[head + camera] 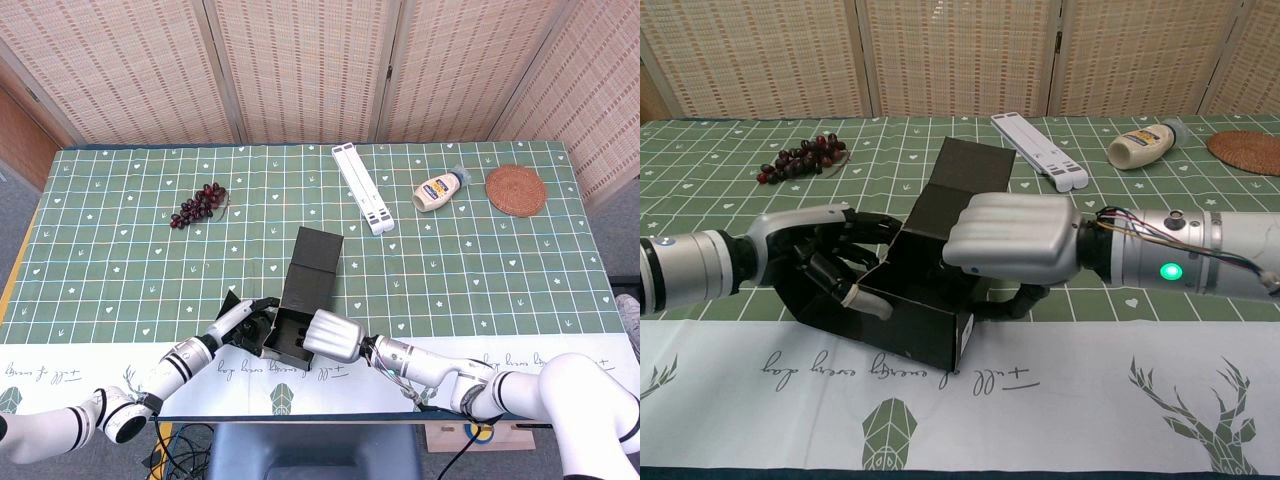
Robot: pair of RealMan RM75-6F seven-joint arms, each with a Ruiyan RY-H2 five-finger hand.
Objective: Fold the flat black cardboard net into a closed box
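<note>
From the head view, the half-folded black cardboard box (300, 305) sits at the worktop's (120, 270) near edge, its long lid flap stretched away. In the chest view, the left hand (825, 260) holds the box's left side with curled fingers (845, 292), while the right hand (1012, 247) rests fisted over its open top, fingers pressed together.

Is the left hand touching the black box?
Touching. In the chest view the left hand has its dark fingers wrapped against the near left wall of the box, with a pale fingertip lying on its rim.
</note>
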